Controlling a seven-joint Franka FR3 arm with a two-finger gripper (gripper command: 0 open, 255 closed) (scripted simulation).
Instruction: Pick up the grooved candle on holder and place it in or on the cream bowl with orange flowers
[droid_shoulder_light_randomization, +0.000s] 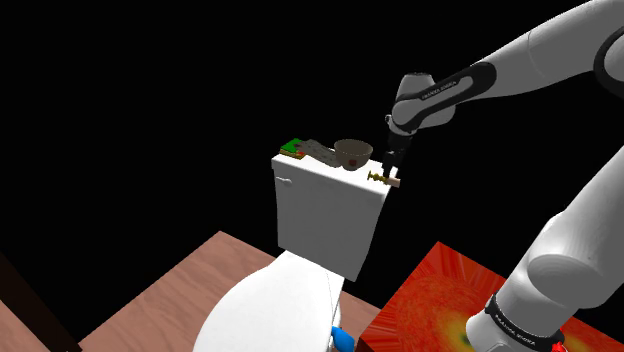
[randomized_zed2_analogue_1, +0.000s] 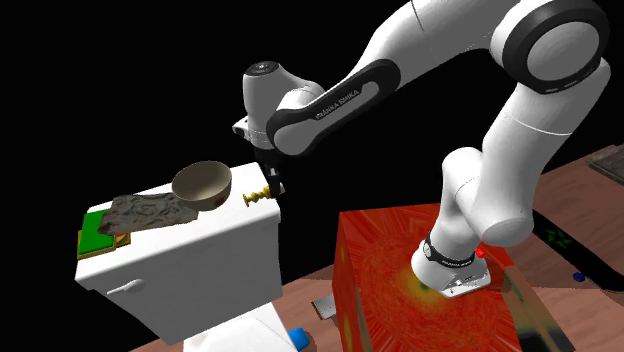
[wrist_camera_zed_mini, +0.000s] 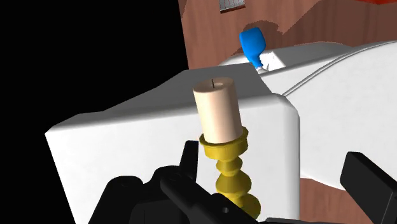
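Note:
A cream candle (wrist_camera_zed_mini: 218, 109) in a grooved golden holder (wrist_camera_zed_mini: 233, 180) lies on its side on the white toilet tank's lid (wrist_camera_zed_mini: 127, 137), close to the lid's end nearest the arm. My gripper (wrist_camera_zed_mini: 271, 160) hangs just over it, open; the holder lies between the fingers, nearer one of them, unclasped. In the shoulder view the gripper (droid_shoulder_light_randomization: 392, 166) points down at the candle (droid_shoulder_light_randomization: 385, 179). The brownish bowl (droid_shoulder_light_randomization: 353, 153) stands upright on the same lid a short way off. The second exterior view shows the gripper (randomized_zed2_analogue_1: 272, 180), candle (randomized_zed2_analogue_1: 262, 194) and bowl (randomized_zed2_analogue_1: 203, 184).
Beyond the bowl on the tank (droid_shoulder_light_randomization: 320, 210) lie a rough grey-brown slab (droid_shoulder_light_randomization: 320, 152) and a green flat item (droid_shoulder_light_randomization: 293, 147). The white toilet seat (droid_shoulder_light_randomization: 270, 310) and a blue object (droid_shoulder_light_randomization: 343, 338) sit below. The red-orange stand (droid_shoulder_light_randomization: 450, 305) is beside it. A black area surrounds the tank.

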